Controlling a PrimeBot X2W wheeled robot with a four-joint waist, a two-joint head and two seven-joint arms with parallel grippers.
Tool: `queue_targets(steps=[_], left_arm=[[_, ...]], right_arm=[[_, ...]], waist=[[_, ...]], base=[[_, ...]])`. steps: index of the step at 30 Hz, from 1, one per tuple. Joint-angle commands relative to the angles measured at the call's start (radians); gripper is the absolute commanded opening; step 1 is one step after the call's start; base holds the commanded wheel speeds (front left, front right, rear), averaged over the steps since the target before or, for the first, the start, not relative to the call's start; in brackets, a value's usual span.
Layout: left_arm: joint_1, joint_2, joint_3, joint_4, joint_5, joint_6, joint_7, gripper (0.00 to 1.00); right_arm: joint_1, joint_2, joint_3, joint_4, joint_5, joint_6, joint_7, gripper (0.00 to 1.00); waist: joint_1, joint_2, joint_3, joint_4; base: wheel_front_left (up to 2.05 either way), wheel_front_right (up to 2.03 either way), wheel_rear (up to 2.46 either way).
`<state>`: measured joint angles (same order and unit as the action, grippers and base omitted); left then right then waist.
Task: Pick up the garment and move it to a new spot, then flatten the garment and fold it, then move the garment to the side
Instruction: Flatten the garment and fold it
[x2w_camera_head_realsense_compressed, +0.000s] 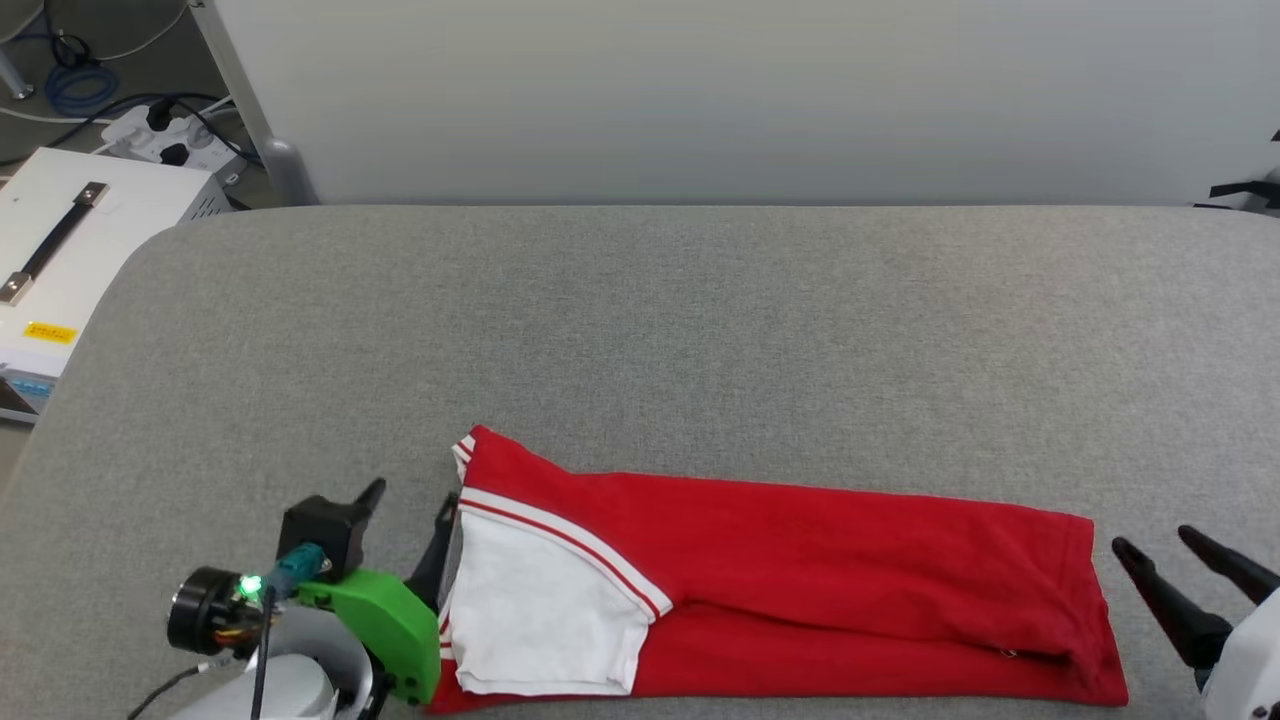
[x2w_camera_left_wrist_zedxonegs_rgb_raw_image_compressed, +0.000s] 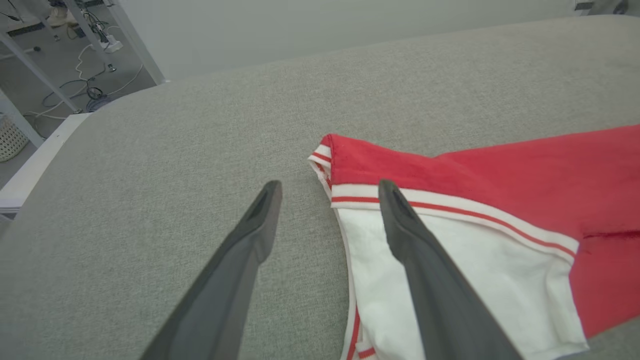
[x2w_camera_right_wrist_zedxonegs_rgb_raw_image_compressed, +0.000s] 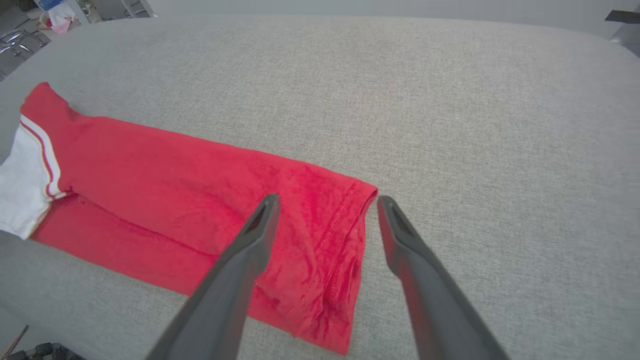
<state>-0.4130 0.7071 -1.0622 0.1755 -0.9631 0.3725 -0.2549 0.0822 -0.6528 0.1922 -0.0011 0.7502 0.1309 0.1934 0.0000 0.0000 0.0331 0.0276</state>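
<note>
Garment: the red garment (x2w_camera_head_realsense_compressed: 800, 580) lies flat on the near part of the grey cloth-covered table (x2w_camera_head_realsense_compressed: 700, 330); it is folded into a long band running left to right, with plain red cloth facing up.
Left end: a white sleeve part (x2w_camera_head_realsense_compressed: 540, 610) rests on top of the red; white-and-red striped trim (x2w_camera_head_realsense_compressed: 570, 540) runs slantwise along its upper edge.
Right end: the stitched hem (x2w_camera_right_wrist_zedxonegs_rgb_raw_image_compressed: 345, 225) closes the band, slightly rumpled.
Left gripper: the left gripper (x2w_camera_head_realsense_compressed: 410, 498) sits at the sleeve end with its dark fingers spread wide, holding nothing; in the wrist view one finger lies over the bare table and the other over the white sleeve edge; whether that finger touches the cloth is hard to tell.
Right gripper: the right gripper (x2w_camera_head_realsense_compressed: 1155, 540) stands just beside the hem, fingers wide apart and empty; in its wrist view one finger crosses the red cloth and the other the grey table.
Background: a white case (x2w_camera_head_realsense_compressed: 60, 250) with a black handle stands off the table's left corner; a power strip (x2w_camera_head_realsense_compressed: 165, 135) with cables lies beyond it.
</note>
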Motion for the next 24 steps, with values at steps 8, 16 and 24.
queue_targets(steps=[8,16,24], left_arm=[[0.177,-0.067,0.324,-0.14,0.262,0.11,-0.007,1.0],[0.347,-0.206,0.591,-0.204,0.496,0.082,-0.007,1.0],[0.38,-0.327,0.718,-0.181,0.617,-0.024,-0.007,1.0]], right_arm=[[-0.004,0.045,-0.151,-0.074,-0.047,0.0,0.103,1.0],[-0.045,0.001,-0.126,-0.015,0.095,0.0,0.377,1.0],[-0.092,0.001,-0.088,0.092,0.139,0.0,0.451,1.0]], waist=[[0.0,0.0,0.014,0.011],[0.0,0.0,0.056,0.047],[0.0,0.0,0.106,0.091]], base=[[0.0,0.0,0.0],[0.0,0.0,0.0],[0.0,0.0,0.0]])
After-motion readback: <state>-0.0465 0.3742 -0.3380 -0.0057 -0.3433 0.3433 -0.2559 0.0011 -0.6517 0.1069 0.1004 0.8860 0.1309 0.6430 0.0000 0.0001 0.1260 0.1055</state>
